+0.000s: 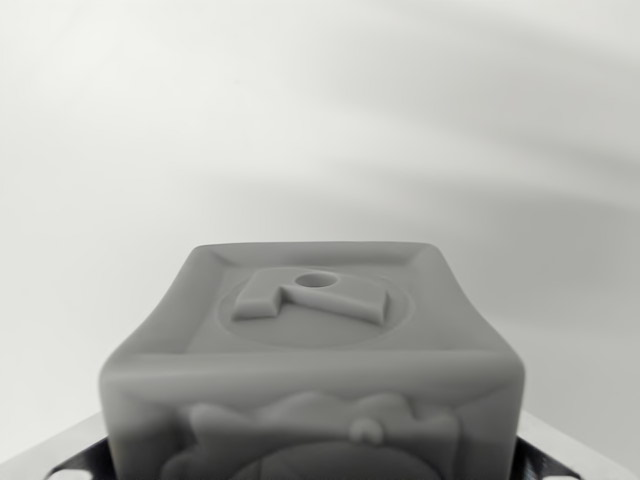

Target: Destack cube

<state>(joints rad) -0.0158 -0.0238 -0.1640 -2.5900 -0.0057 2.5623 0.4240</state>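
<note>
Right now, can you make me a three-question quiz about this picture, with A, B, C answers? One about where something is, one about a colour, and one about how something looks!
1. Where does the cube sit in the wrist view?
A. Bottom middle
B. Top left corner
C. Far right edge

2. What colour is the cube?
A. Bright red
B. Grey
C. Green

3. What is on the cube's upper face?
A. A smooth, blank surface
B. A big crack splitting it
C. A raised shape in a circle, with a small round hole

Answers:
1. A, because the cube fills the lower centre of the picture and runs off the bottom edge.
2. B, because every face of it is plain grey against a pale background.
3. C, because a raised shape stands inside a ring, with a little hole near its top.
</note>
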